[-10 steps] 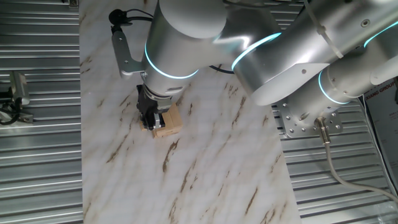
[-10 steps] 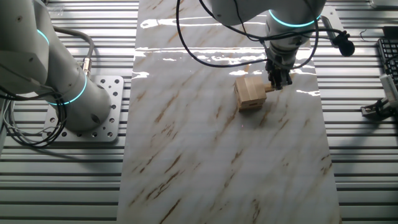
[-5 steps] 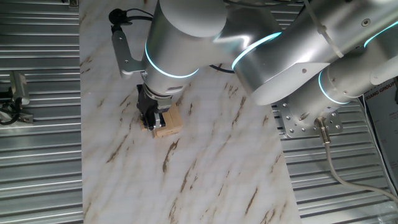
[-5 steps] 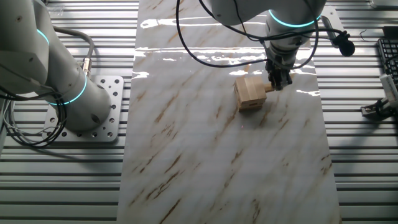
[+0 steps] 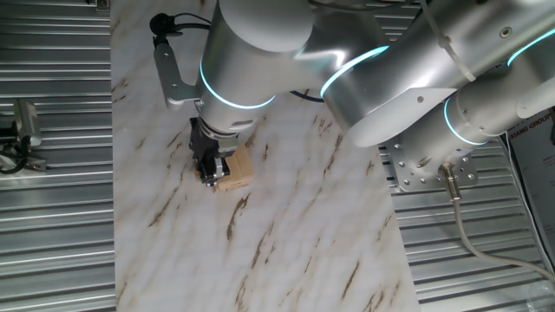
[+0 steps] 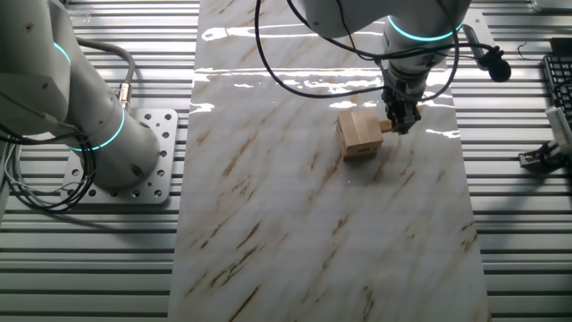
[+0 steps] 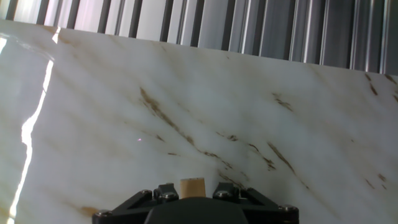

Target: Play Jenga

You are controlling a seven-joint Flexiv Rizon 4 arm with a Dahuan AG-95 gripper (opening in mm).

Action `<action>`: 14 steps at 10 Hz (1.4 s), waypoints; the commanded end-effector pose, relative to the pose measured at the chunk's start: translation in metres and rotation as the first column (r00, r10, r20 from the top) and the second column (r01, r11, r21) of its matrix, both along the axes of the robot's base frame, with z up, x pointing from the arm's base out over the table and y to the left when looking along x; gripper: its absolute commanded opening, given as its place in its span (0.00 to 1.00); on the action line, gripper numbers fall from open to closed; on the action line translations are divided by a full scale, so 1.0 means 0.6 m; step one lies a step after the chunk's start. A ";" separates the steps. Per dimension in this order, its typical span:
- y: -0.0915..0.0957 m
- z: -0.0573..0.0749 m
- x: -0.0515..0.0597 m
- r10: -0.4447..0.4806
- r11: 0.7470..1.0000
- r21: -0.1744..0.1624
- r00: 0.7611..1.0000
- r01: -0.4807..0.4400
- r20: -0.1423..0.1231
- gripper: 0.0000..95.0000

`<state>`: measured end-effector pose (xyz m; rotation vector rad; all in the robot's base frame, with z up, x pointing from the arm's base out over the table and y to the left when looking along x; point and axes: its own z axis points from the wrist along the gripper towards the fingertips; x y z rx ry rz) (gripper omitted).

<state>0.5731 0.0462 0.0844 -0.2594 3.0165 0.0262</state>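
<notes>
Right now the fingers (image 6: 399, 123) stand open around one block (image 7: 193, 187) sticking out of the Jenga (image 6: 359, 134) on the bench (image 6: 313, 224).

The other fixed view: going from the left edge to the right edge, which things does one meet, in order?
Lower part of the robot arm → its bolted base plate → marble tabletop → Jenga stack → gripper, fingers open around a block sticking out of the stack → black keyboard.
</notes>
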 end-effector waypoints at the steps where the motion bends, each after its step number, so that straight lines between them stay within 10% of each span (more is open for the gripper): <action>1: 0.000 -0.001 0.000 0.001 1.000 0.000 1.000 -0.001 0.000 0.40; 14: 0.000 -0.012 0.003 0.003 1.000 0.001 1.000 -0.003 -0.015 0.40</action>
